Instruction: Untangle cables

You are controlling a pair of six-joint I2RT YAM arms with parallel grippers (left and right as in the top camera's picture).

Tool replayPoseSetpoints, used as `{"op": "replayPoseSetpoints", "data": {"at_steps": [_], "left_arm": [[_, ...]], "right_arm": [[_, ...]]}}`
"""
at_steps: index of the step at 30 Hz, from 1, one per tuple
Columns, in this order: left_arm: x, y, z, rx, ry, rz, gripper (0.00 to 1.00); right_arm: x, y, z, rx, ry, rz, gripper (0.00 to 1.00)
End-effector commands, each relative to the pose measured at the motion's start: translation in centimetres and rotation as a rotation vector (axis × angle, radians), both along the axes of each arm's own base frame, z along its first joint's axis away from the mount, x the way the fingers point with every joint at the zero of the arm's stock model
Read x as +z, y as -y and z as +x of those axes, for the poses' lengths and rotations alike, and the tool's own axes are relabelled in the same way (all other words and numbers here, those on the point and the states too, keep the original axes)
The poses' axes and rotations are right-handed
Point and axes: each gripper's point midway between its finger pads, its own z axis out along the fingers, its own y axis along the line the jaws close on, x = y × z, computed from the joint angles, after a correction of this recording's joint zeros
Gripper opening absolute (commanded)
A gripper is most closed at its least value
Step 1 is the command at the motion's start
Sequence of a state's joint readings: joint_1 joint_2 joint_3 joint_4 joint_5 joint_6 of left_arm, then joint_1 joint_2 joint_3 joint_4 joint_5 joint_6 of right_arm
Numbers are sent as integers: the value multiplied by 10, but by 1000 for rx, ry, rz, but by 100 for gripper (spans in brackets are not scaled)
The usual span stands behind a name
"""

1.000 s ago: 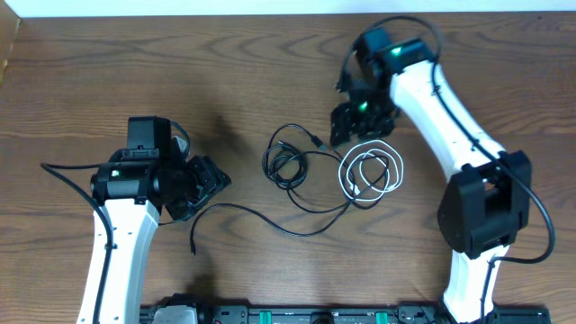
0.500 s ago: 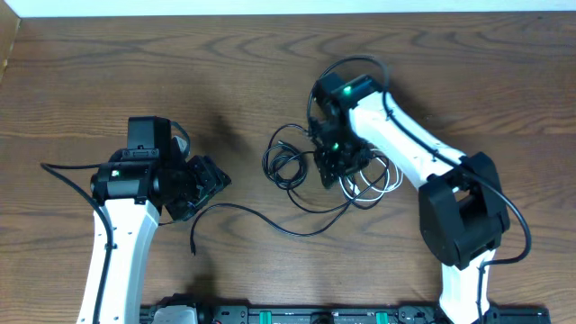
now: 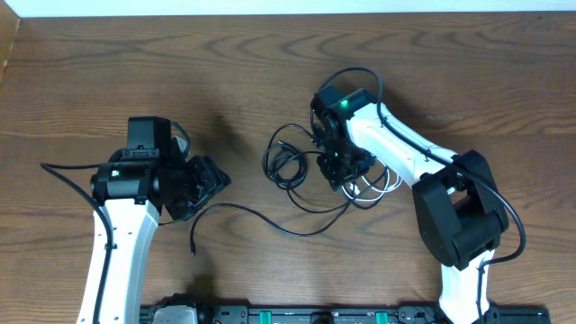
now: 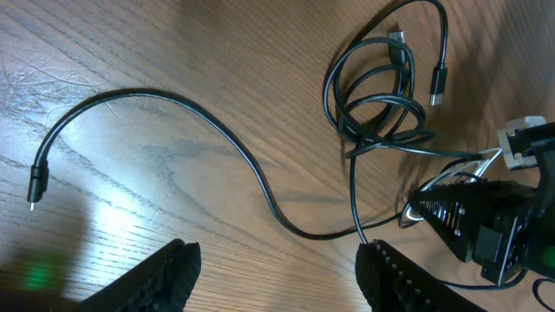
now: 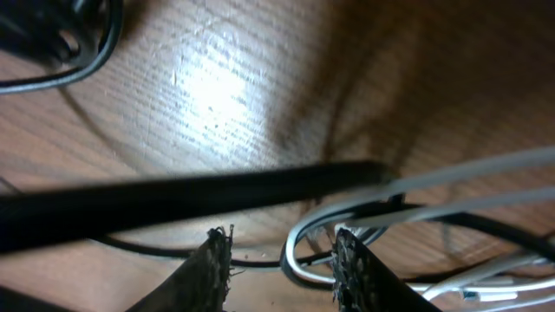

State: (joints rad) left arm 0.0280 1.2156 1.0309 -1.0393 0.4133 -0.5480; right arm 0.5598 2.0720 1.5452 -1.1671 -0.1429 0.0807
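Note:
Several cables lie mid-table. A black coil sits left of a white looped cable. One long black cable trails left to a plug. My right gripper is down on the tangle, its jaws open a narrow gap. A bend of the white cable and a thin black strand lie between its fingertips. My left gripper stands open over bare wood, holding nothing, just short of the long black cable.
A thick black cord crosses the right wrist view close to the lens. The robot's own black cord runs off the left arm. The table's far edge meets a white wall.
My right arm moved down and toward the table's near side from beside the white loop onto the tangle, and its jaws have narrowed. The left arm and the cables near it have not moved.

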Motion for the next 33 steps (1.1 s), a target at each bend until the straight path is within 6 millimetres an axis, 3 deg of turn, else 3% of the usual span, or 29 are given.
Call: {"op": "replayPoseSetpoints", "data": {"at_steps": [1, 17, 24, 29, 31, 33], "left_arm": [[2, -1, 2, -15, 12, 10, 63], [2, -1, 1, -15, 9, 10, 63], [1, -1, 1, -15, 8, 10, 63], [2, -1, 1, -15, 9, 10, 63], [2, -1, 1, -15, 9, 10, 63], [2, -1, 1, -15, 9, 10, 63]], "right_arm": [[1, 1, 3, -10, 17, -6, 33], [-4, -8, 16, -35, 74, 27, 25], [-18, -4, 8, -53, 58, 15, 20], [-25, -3, 5, -93, 54, 10, 13], [-23, -4, 7, -93, 58, 15, 2], [-19, -7, 10, -94, 64, 26, 1]]}}
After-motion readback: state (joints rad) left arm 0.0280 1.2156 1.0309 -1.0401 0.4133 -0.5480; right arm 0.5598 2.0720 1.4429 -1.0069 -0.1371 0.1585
